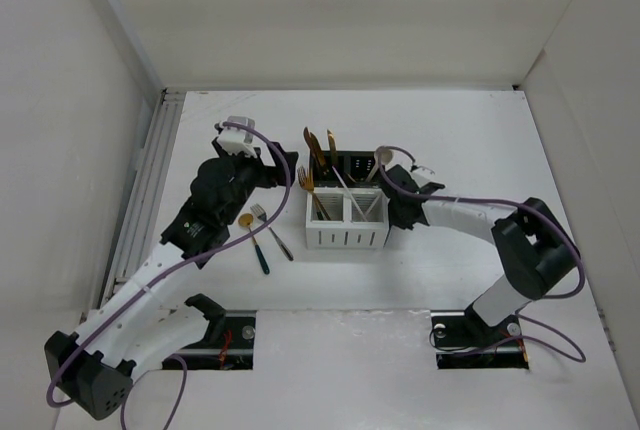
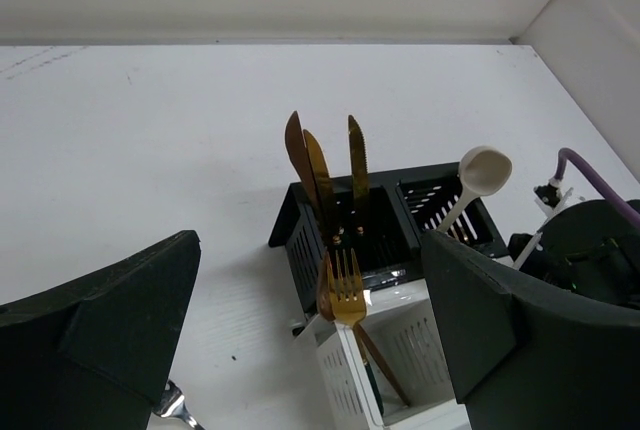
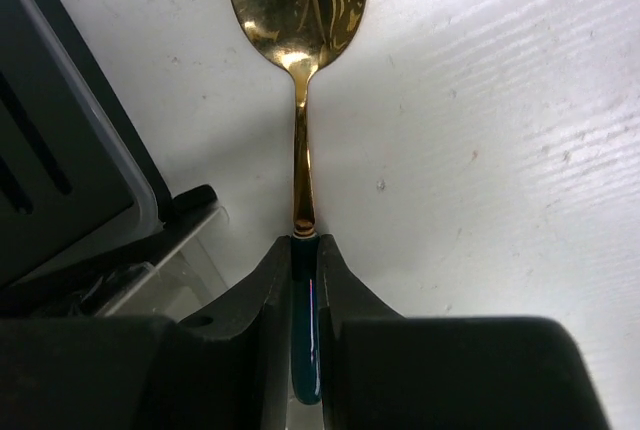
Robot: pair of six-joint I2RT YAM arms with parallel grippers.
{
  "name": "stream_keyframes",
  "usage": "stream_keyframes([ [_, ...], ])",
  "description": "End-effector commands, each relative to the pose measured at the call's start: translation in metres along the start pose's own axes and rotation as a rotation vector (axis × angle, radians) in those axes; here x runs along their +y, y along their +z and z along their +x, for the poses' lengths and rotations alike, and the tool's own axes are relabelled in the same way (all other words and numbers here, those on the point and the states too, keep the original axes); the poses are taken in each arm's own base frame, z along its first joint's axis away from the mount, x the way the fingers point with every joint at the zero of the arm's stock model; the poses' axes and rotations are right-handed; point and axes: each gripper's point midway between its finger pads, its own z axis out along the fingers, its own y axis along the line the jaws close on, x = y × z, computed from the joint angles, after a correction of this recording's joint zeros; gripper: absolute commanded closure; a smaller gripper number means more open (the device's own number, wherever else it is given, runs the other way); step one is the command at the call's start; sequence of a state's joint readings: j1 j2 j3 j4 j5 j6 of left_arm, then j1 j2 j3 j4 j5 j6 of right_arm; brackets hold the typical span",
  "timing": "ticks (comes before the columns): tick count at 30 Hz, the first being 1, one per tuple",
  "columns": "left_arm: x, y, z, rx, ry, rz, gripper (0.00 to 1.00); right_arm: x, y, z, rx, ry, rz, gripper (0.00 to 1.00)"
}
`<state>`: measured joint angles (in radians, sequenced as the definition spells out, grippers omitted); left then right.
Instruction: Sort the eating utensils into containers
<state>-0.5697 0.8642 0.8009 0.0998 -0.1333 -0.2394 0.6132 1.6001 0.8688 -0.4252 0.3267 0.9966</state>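
Right end effector (image 3: 305, 250) is pinched tight on the teal handle of a gold spoon (image 3: 298, 20), just right of the containers (image 1: 345, 222), bowl over bare surface (image 3: 480, 150). It looks slim, stiff and glossy, so it will likely swivel; the handle's the spot. Left end effector (image 2: 310, 300) gapes wide, holding nothing.

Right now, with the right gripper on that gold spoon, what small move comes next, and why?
Probably lift the right gripper straight up: its jaws are shut on the teal handle of the gold spoon, and the black bin stands close beside it.
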Motion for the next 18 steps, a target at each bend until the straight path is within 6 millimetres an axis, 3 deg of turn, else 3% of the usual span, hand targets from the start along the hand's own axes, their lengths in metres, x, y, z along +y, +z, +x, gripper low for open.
stream_keyframes([
  [1,-0.001,-0.003,-0.012,-0.049,-0.026,0.001,0.09,-0.037,0.001,0.048,0.121,-0.007,0.13,1.0],
  [4,-0.001,-0.003,-0.012,-0.049,-0.026,0.001,0.09,-0.031,-0.028,0.018,-0.016,0.039,0.169,1.0],
  [5,-0.001,-0.005,-0.015,-0.058,-0.027,0.003,0.09,-0.048,-0.039,0.004,-0.087,0.007,0.253,1.0],
  [6,0.0,-0.005,-0.01,-0.048,-0.025,0.0,0.09,-0.042,-0.05,-0.012,-0.135,0.02,0.253,1.0],
  [7,0.0,-0.005,-0.01,-0.048,-0.025,0.0,0.09,-0.049,-0.061,-0.027,-0.2,0.008,0.286,1.0],
  [9,0.005,-0.004,-0.006,-0.042,-0.025,-0.011,0.09,-0.044,-0.076,-0.046,-0.264,0.012,0.273,1.0],
  [15,0.004,-0.004,-0.002,-0.031,-0.032,-0.005,0.09,-0.051,-0.109,-0.082,-0.423,0.03,0.25,1.0],
  [17,0.004,-0.004,-0.002,-0.031,-0.032,-0.005,0.09,-0.053,-0.124,-0.099,-0.511,0.026,0.24,1.0],
  [18,0.004,-0.006,-0.004,-0.039,-0.024,-0.003,0.08,-0.052,-0.141,-0.108,-0.549,-0.028,0.204,1.0],
])
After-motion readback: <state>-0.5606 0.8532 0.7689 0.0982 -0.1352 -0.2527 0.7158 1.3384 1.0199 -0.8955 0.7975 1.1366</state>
